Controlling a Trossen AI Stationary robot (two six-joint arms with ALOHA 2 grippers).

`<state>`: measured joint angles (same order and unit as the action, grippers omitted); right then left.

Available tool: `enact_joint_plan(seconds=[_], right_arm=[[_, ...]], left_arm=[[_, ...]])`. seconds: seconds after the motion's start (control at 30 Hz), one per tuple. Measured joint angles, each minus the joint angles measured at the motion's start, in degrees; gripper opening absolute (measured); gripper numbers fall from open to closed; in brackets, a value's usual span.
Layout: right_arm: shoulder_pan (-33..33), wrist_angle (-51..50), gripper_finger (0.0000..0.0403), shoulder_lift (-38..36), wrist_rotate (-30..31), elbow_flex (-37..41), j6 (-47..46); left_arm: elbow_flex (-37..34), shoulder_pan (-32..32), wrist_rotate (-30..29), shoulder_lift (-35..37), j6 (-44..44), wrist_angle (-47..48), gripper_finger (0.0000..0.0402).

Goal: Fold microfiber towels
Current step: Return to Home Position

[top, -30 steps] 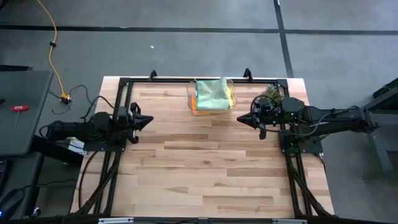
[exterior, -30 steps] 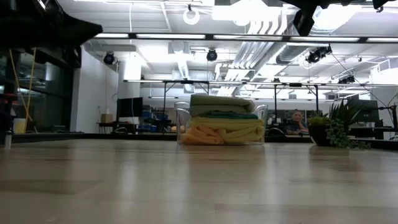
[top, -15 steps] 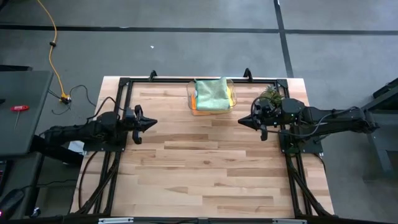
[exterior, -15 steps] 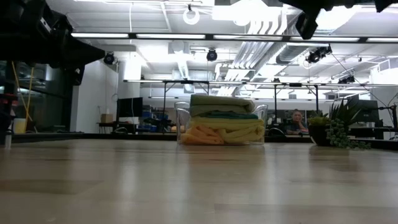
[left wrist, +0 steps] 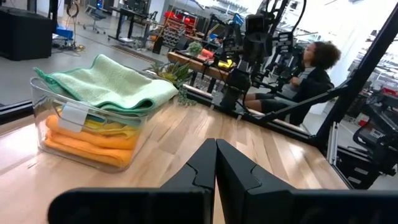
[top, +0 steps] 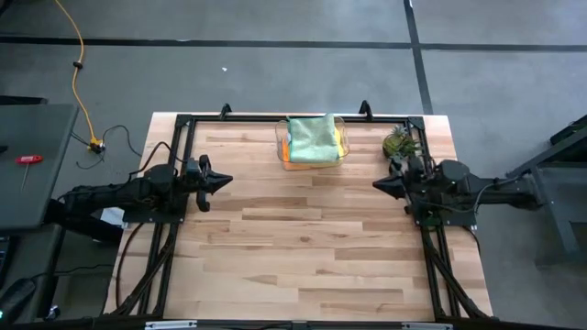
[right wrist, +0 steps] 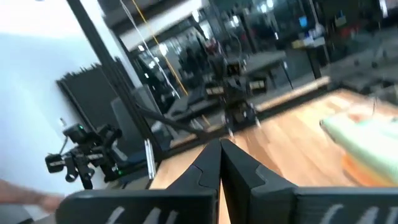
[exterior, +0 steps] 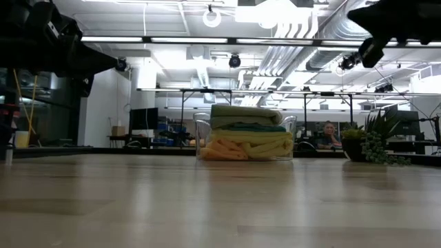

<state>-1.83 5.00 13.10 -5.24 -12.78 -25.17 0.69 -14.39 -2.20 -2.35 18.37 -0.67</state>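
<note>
Since the earlier frames, the left arm has edged a little inward from the bench's [top: 303,247] left edge and stopped. The right arm has drawn back from the middle toward the right edge.

The left gripper [top: 225,181] hovers above the bench near its left edge, pointing inward, with its fingers pressed together and holding nothing.

At the middle of the far edge stands the clear bin [top: 280,147]. The microfiber towels [exterior: 244,134] lie folded and stacked inside it. The light green towel [top: 313,137] is on top, with teal, yellow and orange layers showing below it through the wall. No towel lies loose on the bench.

A small potted plant [top: 400,143] sits near the far right corner, just beside the right arm.

The right gripper [top: 375,184] is above the bench near its right edge and faces the left one. Its fingers are also together and empty.

A person [left wrist: 314,74] sits in the room beyond the bench.

With every towel binned and both arms pulled away from the bin, the folding appears complete. What remains is likely only the arms settling into their rest pose.
</note>
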Motion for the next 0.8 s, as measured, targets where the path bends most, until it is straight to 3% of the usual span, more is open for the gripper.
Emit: enact_joint_plan(seconds=[0.23, 0.6, 0.8], right_arm=[[0.0, 0.1, 0.0000, -12.9, -0.3, 6.1, 3.2], [0.0, 0.7, 0.0000, -12.9, -1.6, 11.2, 9.8], [0.0, -4.4, 0.0000, -12.4, 3.8, 12.1, 11.2]], left_arm=[[0.0, 0.0, -0.1, 0.0, 0.0, 0.0, 0.0000], [0.0, 0.0, -0.1, 0.0, 0.0, -0.1, 0.0002], [0.0, 0.0, -0.1, 0.0, 0.0, -0.1, 0.0003]])
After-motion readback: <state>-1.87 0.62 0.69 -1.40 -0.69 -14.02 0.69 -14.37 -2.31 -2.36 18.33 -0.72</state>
